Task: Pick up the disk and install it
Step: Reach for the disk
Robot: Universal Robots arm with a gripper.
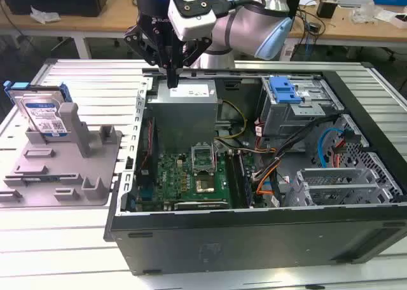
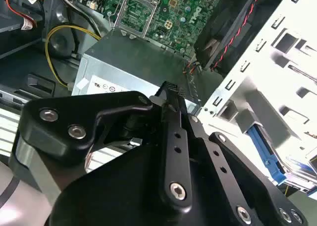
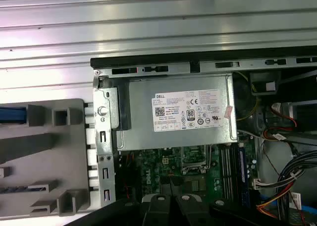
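Jaws pressed together, holding nothing, poised just above the power supply inside the open case; disk stood on edge, leaning, in the grey fixture on the bench, at the exterior view's left, well apart from the jaws. Risks, as judged: clenched jaws meeting the disk unopened would knock it from its slot; a pinch on the blue carrier alone might slip (smooth plastic, likely), the drive being tilted; the drive cage sat deep in the case among loose cables, so a low carry could snag on them or on the case wall.
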